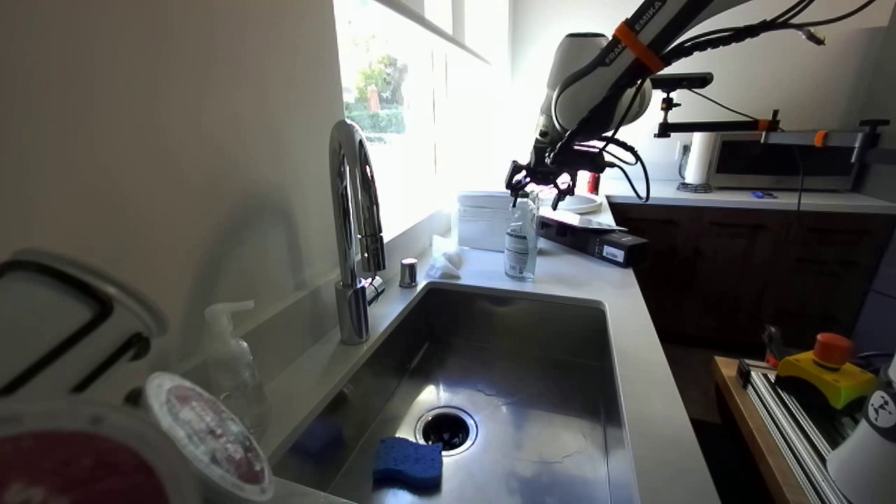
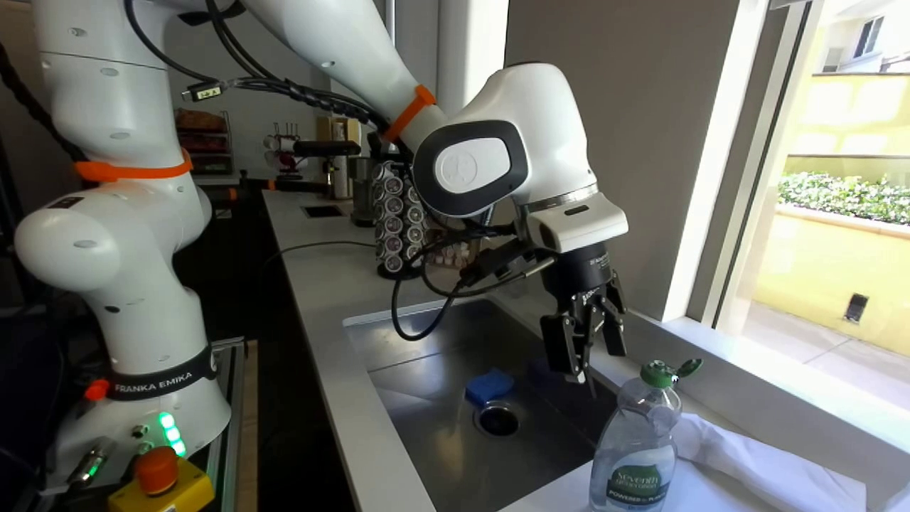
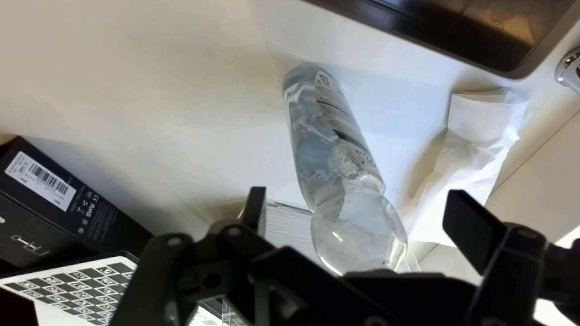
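fingers [image 3: 471,224] spread wide, hanging over the desk [image 1: 647,371], tips pointing down. soap bottle [image 3: 335,149], clear with a green label [image 2: 638,483], stands upright on the desk just past the sink [image 1: 532,392], at 12 o'clock from it in an exterior view. in the wrist view the bottle's upper part shows between the fingers, a gap on either side, its top end hidden there. in an exterior view the green cap [image 2: 655,375] is on, lid [image 2: 689,368] flipped open toward 2 o'clock; fingers at about 10 o'clock from the cap. around the bottle, wrist view: crumpled white paper [image 3: 471,145] at 3 o'clock, black box [image 3: 90,213] with barcode sticker [image 3: 41,181] at 9, checkered board [image 3: 77,290] at 8, sink corner at 1. in an exterior view: chrome faucet [image 1: 344,231] at 9 o'clock from the bottle, white box [image 1: 483,220] at 10, close behind it. down in the sink, blue sponge [image 1: 408,463] lies at the edge of the drain [image 1: 448,430], between 7 and 8 o'clock of it.
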`<state>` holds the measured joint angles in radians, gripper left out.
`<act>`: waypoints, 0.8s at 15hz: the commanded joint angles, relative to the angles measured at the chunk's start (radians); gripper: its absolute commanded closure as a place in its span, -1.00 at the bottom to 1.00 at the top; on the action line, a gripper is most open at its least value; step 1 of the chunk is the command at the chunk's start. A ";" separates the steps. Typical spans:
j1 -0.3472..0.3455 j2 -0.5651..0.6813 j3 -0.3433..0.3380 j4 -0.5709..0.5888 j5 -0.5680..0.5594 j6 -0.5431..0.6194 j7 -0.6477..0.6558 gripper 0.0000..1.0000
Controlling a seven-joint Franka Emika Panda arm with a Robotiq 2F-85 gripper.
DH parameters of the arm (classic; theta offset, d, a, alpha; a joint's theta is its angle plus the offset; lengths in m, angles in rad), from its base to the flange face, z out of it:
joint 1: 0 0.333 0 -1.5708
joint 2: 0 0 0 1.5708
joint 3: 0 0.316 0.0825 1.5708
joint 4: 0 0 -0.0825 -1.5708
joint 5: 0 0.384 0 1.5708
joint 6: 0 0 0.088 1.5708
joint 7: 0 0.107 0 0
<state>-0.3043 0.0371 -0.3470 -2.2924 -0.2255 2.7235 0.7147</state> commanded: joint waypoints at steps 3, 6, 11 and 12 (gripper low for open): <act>-0.013 0.070 -0.025 -0.076 -0.123 0.274 -0.025 -1.00; -0.038 0.097 -0.005 -0.129 -0.073 0.425 -0.111 -1.00; -0.067 0.137 0.022 -0.186 0.062 0.636 -0.306 -1.00; -0.118 0.149 0.035 -0.174 -0.080 0.662 -0.203 -1.00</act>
<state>-0.3735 0.1602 -0.3316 -2.4528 -0.2731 3.2947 0.5372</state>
